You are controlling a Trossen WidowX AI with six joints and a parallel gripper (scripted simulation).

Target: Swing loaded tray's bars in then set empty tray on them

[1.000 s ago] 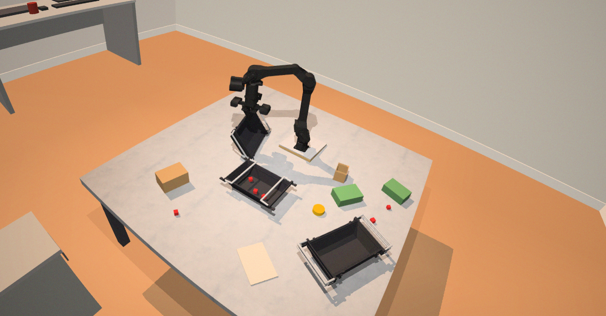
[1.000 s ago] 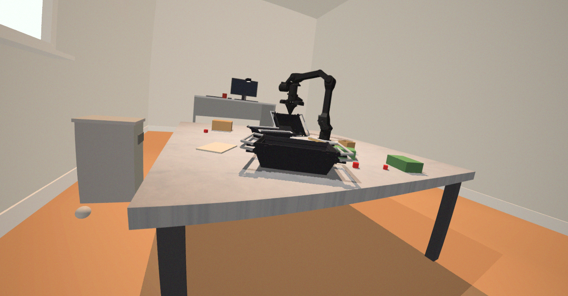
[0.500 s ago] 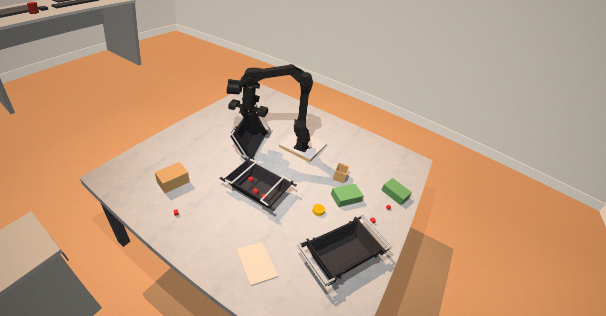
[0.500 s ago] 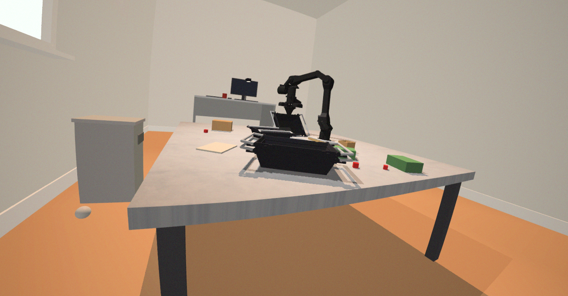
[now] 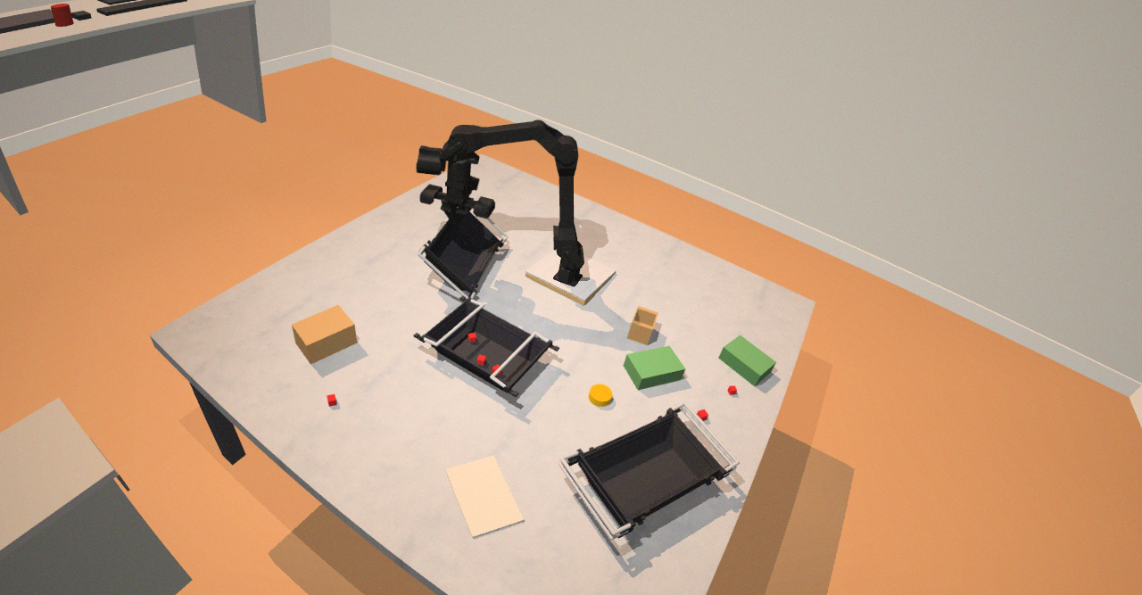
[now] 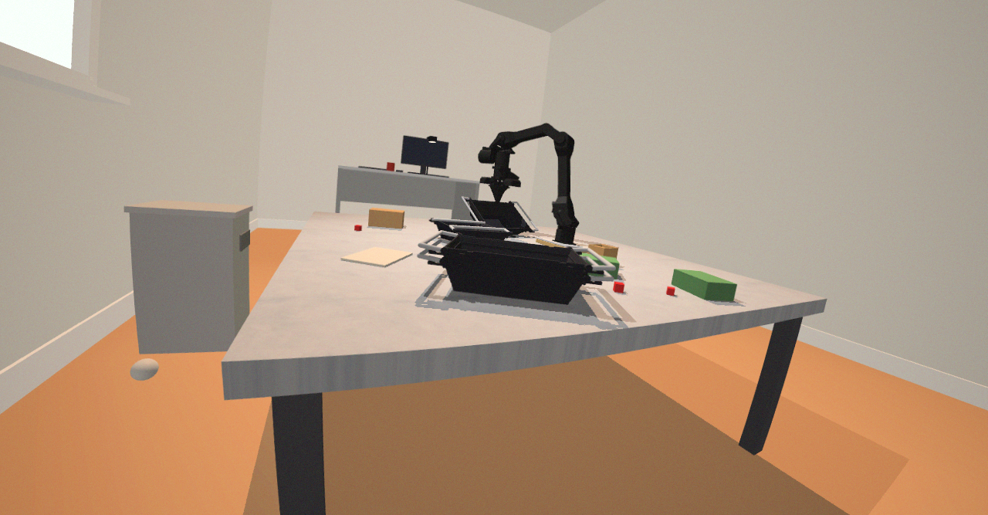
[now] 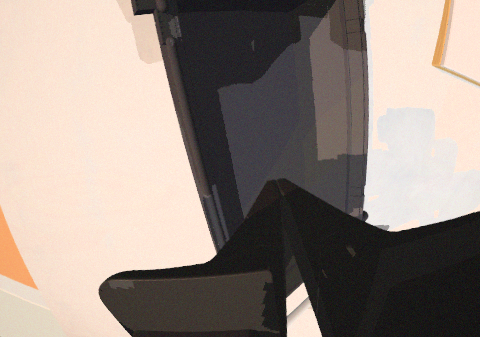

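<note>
Black, the end effector (image 5: 457, 212) (image 6: 498, 199) (image 7: 276, 188) is clenched over a tilted tray (image 5: 467, 252) (image 6: 507, 217) (image 7: 270, 127) in the top view; the loaded tray (image 5: 502, 345) (image 6: 476, 235) has both white bars (image 5: 455, 326) (image 6: 459, 221) across. Exterior: another tray (image 5: 650, 472) (image 6: 514, 273) stands upright on the counter (image 5: 383, 432) (image 6: 331, 318). Wrist: fingertips meet before the tilted tray's interior.

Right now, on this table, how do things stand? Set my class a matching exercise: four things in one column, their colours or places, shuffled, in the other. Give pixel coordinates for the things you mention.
Things:
1. Round disc (image 5: 600, 394)
2. Flat rectangular sheet (image 5: 484, 496) (image 6: 377, 256)
3. Tray with both bars across its top (image 5: 451, 368)
4. Tool (image 5: 459, 218) (image 6: 498, 201) (image 7: 276, 188)

Colours, places or states:
A. Has red blocks inside
B. Shut, at the tilted tray (image 5: 463, 252) (image 6: 499, 218) (image 7: 270, 117)
C. Yellow
D. Cream

Pairs: 1-C, 2-D, 3-A, 4-B
</note>
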